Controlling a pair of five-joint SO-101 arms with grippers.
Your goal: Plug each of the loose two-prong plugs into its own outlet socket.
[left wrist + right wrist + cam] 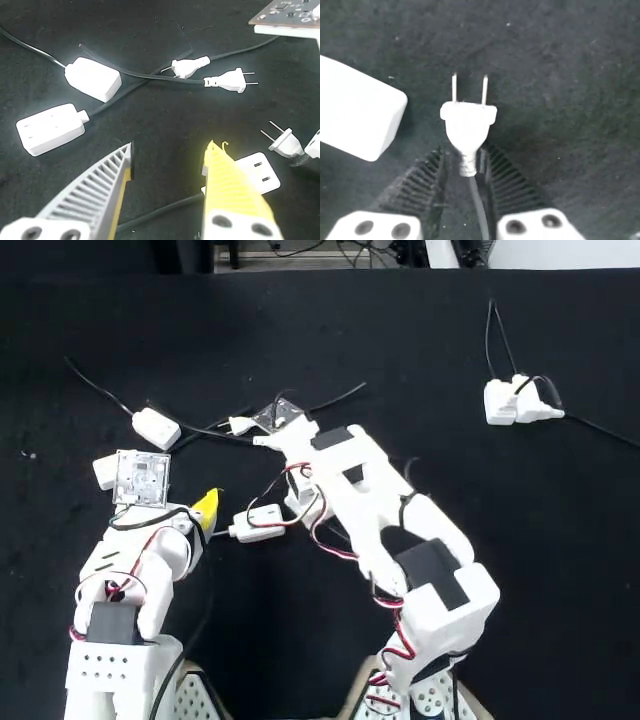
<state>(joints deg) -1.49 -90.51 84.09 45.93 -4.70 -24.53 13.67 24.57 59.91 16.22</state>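
Nearest, the left claw (170,145) hangs released over the black table (400,330) at the near left. Its yellow finger (225,175) hides part of a white socket block (262,172), whose uncovered end shows two open slots. Just beside that block is a plug held by the right claw. Left of the claw, a second socket block (50,128) shows paired open slots. At mid-table, the right claw (465,161) is clenched on the neck of that two-prong plug (467,117), prongs free, near a plain white block (355,120) that is partly cut off. Two more corded plugs (190,65) (227,80) lie loose nearby. At the far right, a last outlet (510,400) has a white body against it; whether that is a seated plug is hard to make out.
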